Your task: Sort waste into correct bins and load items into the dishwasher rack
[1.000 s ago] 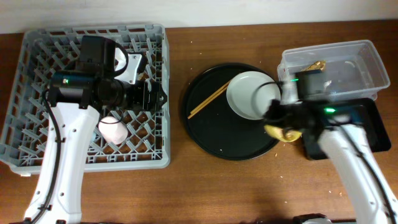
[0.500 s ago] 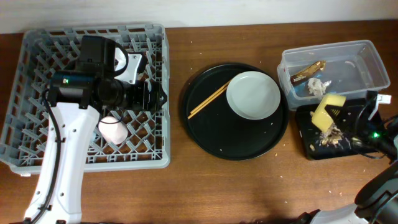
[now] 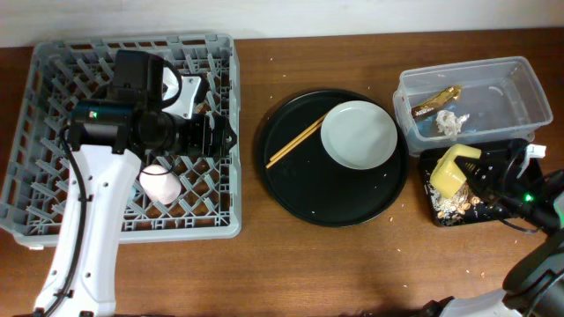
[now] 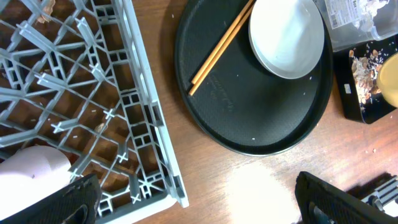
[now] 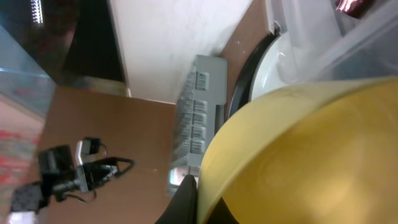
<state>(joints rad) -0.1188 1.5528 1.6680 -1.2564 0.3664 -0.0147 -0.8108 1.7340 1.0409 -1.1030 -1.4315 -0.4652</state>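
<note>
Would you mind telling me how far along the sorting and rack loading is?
Done: pink cup in the dishwasher rack; wrapper and tissue in the clear tub. In hand: right gripper holds the yellow bowl over the black tray of scraps. Left: plate and chopsticks on the round tray.

The left arm [image 3: 84,220] is a long white tube near the bench's left edge, with a thin black cable [image 3: 82,198] running along it. Its upper joints are round black housings. One carries a small teal light [image 3: 92,112], beside a black boxy block [image 3: 134,75] and a white bracket [image 3: 189,91]. The left gripper [image 4: 199,202] has matt black fingers [image 4: 74,200]. At the bench's right edge the right arm [image 3: 533,264] is pale grey, and its black wrist shows a green light [image 3: 527,195] and a white tag [image 3: 535,151].
</note>
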